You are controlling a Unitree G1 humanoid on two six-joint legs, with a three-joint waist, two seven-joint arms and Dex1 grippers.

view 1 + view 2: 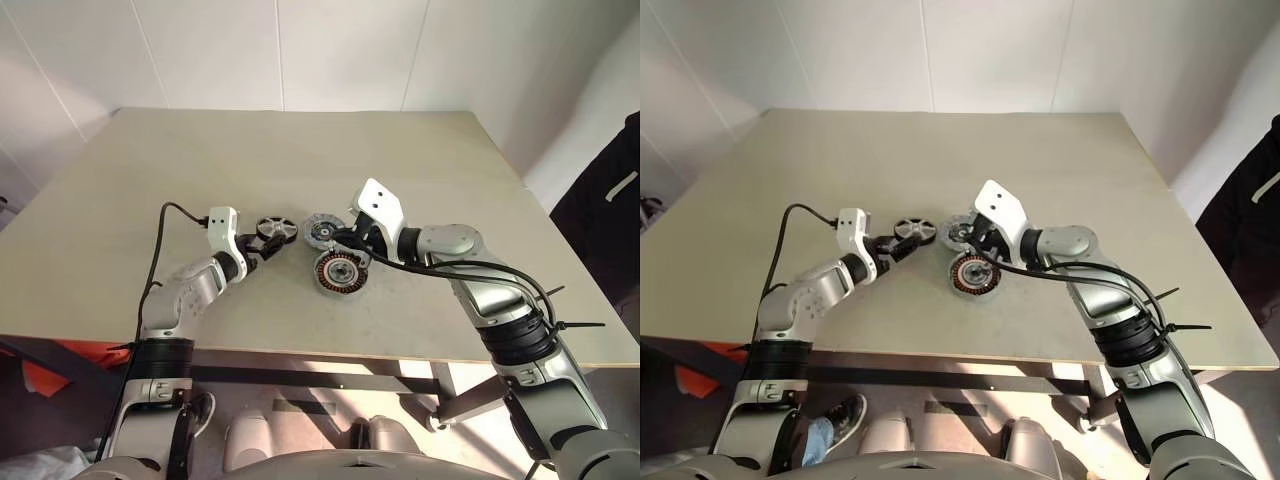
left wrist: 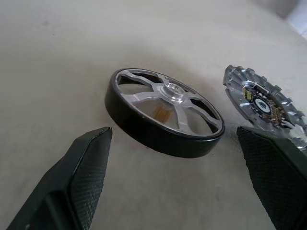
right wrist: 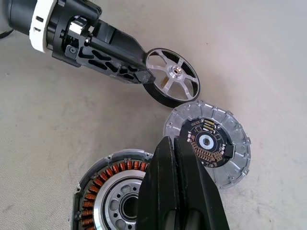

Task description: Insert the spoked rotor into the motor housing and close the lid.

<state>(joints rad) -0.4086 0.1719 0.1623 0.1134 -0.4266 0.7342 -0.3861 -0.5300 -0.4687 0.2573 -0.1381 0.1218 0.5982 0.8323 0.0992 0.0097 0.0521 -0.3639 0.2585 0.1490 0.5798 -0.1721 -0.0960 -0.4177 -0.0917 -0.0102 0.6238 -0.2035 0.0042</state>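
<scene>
- Our left jaws (image 2: 175, 158) stand wide apart and grip nothing; the two fingers flank the spoked rotor (image 2: 165, 110), which lies flat on the desk (image 1: 300, 150), not yet touched.
- Our right jaws (image 3: 175, 191) are pressed shut and empty, hanging over the gap between motor housing (image 3: 112, 191) and lid (image 3: 208, 143).
- In the head view the rotor sits at nine o'clock of the lid; the housing, copper windings up, lies at six o'clock of the lid, just beside it.
- We judge the step in hand to be the pick-up of the rotor. To do it well, we would centre the fingers across the black outer rim, on opposite sides, and close squarely so the wheel stays level.
- The lid lies near the right-hand finger; we should keep clear of it while closing.
- The lid's dark centre shows a small circuit board; any writing there is too small to read. No brand is legible.
</scene>
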